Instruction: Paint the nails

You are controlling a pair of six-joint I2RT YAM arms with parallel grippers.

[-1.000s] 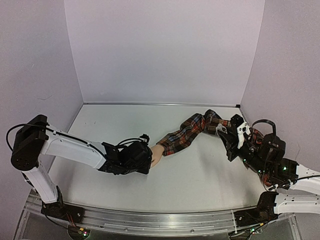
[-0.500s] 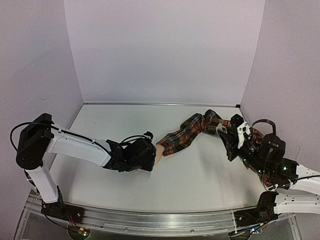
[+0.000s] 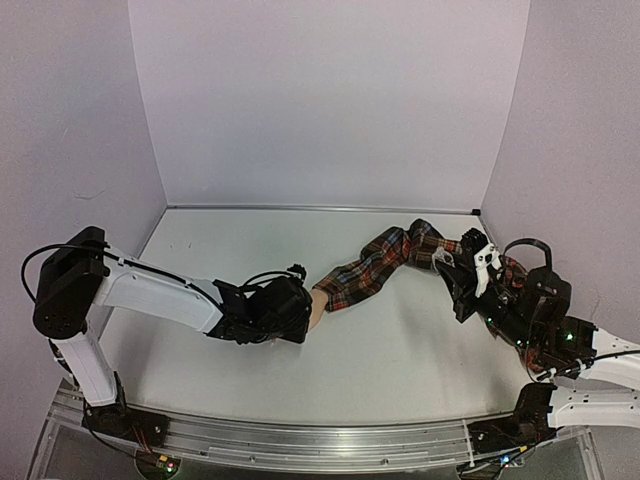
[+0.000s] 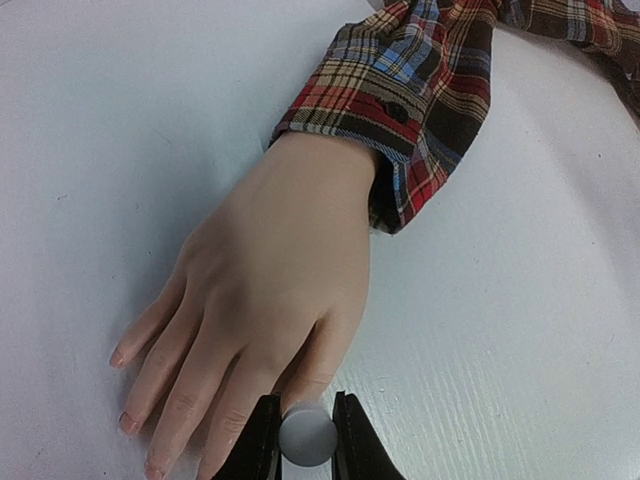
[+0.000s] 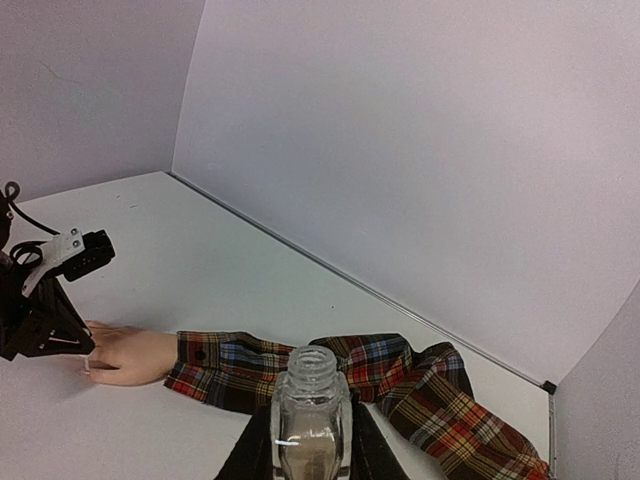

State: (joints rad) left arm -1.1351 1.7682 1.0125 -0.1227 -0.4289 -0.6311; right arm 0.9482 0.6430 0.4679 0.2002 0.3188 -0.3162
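Observation:
The pale mannequin hand (image 4: 270, 260) lies flat on the white table, its fingers pointing toward my left wrist camera. Small nails (image 4: 118, 357) show on the leftmost fingertips. A red plaid sleeve (image 4: 420, 90) covers the wrist. My left gripper (image 4: 306, 412) is shut on a round grey-white cap (image 4: 307, 437), which hangs over the hand's rightmost finger and hides that fingertip. From above, the left gripper (image 3: 288, 310) covers most of the hand (image 3: 315, 305). My right gripper (image 5: 311, 428) is shut on a clear uncapped bottle (image 5: 311, 400), off to the right by the sleeve's far end (image 3: 420, 245).
The plaid sleeve (image 3: 375, 265) runs diagonally from the hand to the back right corner. Lilac walls close in the table (image 3: 400, 350) at the back and on both sides. The right arm (image 3: 530, 310) sits beside the right wall.
My left gripper has shifted slightly right along the hand, toward the sleeve, then stayed put. The right arm and the bottle have not moved.

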